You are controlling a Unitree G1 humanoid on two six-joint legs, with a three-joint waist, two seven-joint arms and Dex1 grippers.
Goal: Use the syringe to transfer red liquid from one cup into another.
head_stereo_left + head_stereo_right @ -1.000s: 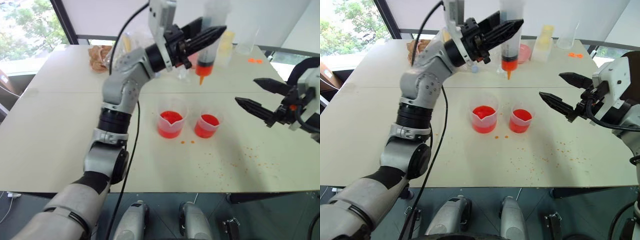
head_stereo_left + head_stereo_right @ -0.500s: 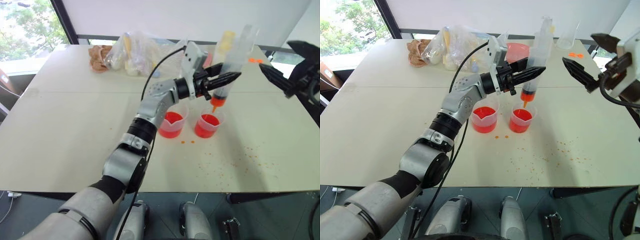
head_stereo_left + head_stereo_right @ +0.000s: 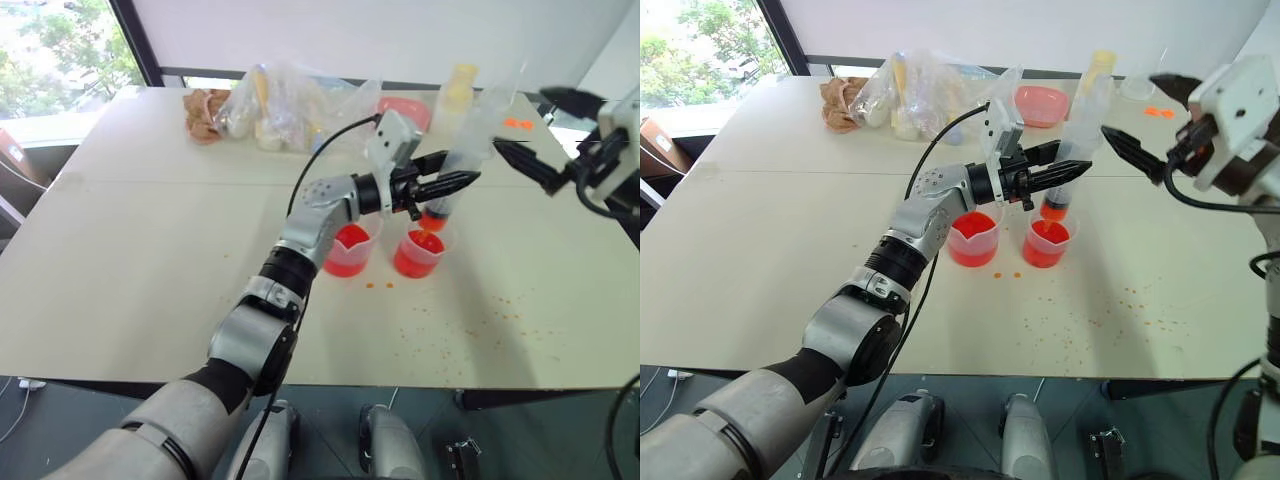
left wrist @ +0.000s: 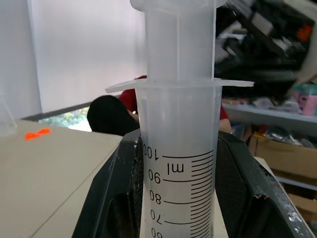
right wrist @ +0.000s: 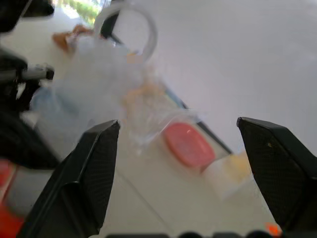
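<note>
Two clear cups stand side by side mid-table, the left cup (image 3: pixel 345 250) and the right cup (image 3: pixel 418 252), each holding red liquid (image 3: pixel 417 244). My left gripper (image 3: pixel 446 184) is shut on the barrel of the syringe (image 3: pixel 1077 125), which is tilted with its plunger up and to the right. The syringe's orange tip (image 3: pixel 430 221) sits just over the right cup's rim. In the left wrist view the scale-marked barrel (image 4: pixel 178 168) sits clamped between the fingers (image 4: pixel 111 198). My right gripper (image 3: pixel 1130 108) stands open beside the plunger's top, apart from it.
A clear plastic bag (image 3: pixel 290 100) of items, a brown lump (image 3: pixel 203 110), a red dish (image 3: pixel 1040 104), a yellowish bottle (image 3: pixel 456 82) and a clear beaker (image 3: pixel 1135 85) line the table's far side. Orange droplets (image 3: pixel 480 320) speckle the near right. A person (image 4: pixel 106 116) sits beyond.
My left gripper has brought the syringe down and to the right, from high over the table to just above the right cup. My right gripper has risen toward the plunger's top, still open.
</note>
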